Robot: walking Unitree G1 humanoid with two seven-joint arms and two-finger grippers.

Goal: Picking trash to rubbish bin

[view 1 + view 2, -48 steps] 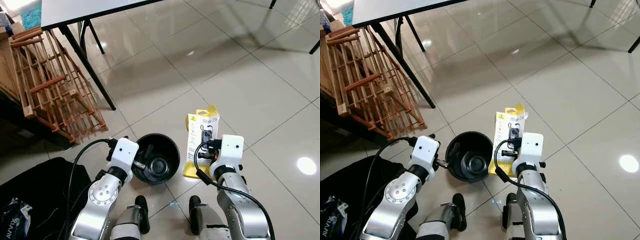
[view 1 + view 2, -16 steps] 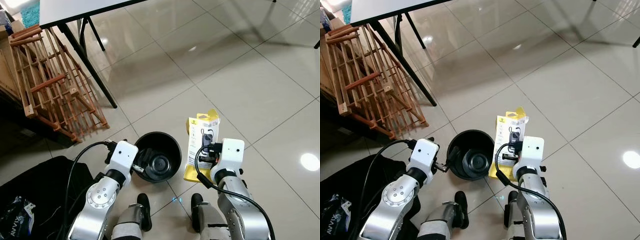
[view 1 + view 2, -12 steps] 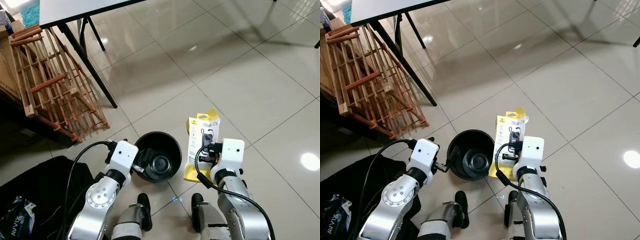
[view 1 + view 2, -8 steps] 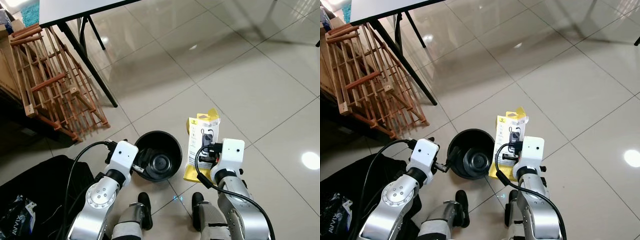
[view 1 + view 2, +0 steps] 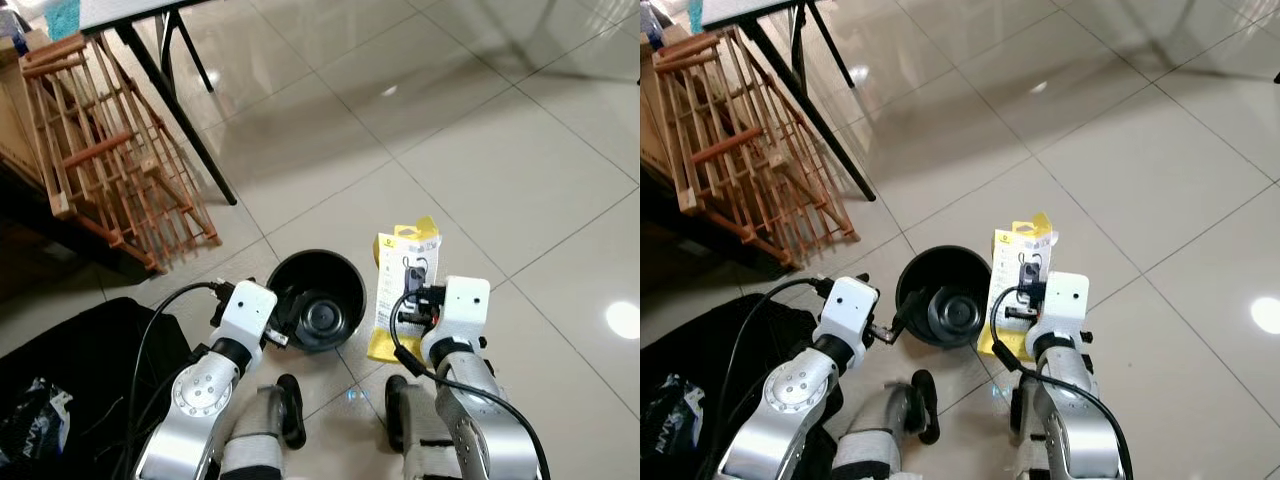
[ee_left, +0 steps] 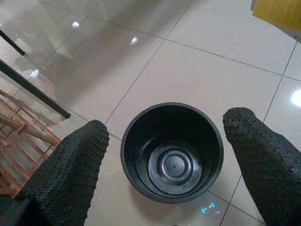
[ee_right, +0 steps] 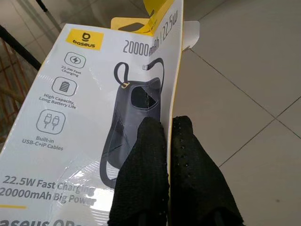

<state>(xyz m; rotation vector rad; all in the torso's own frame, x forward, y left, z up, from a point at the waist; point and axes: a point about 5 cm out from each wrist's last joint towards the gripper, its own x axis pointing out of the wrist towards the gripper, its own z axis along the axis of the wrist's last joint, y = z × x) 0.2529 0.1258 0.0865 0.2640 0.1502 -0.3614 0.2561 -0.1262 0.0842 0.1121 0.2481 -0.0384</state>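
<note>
The right tool [image 7: 164, 141] pinches the edge of a yellow-and-white power bank package [image 5: 404, 285], holding it upright above the tiled floor [image 5: 520, 150], just at 3 o'clock of the black rubbish bin [image 5: 317, 298]. The left tool [image 6: 164, 155] hangs above the bin with its fingers [image 6: 70, 169] spread wide apart, gripping nothing. A wooden rack [image 5: 110, 150] leans at 10 o'clock.
</note>
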